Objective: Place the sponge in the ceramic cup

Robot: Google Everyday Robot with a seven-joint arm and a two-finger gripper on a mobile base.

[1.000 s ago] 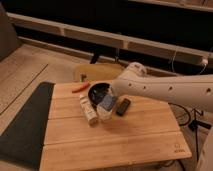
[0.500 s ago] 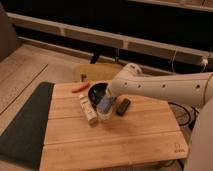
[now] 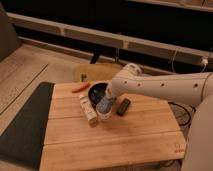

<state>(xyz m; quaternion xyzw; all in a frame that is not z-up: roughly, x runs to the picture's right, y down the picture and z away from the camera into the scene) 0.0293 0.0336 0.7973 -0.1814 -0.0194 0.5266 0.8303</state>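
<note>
Tool [image 3: 106, 98]: over the ceramic cup [image 3: 105, 115]; its grip you cannot tell.
Sponge [image 3: 103, 105]: at the cup's mouth.
Risk: sponge may snag the rim, toppling the cup.

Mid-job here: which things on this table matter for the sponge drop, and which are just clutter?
In the job: the sponge, over the cup; the ceramic cup; the tool, just above both.
Lying about: black bowl; whitish bottle; dark block; orange-red item.
</note>
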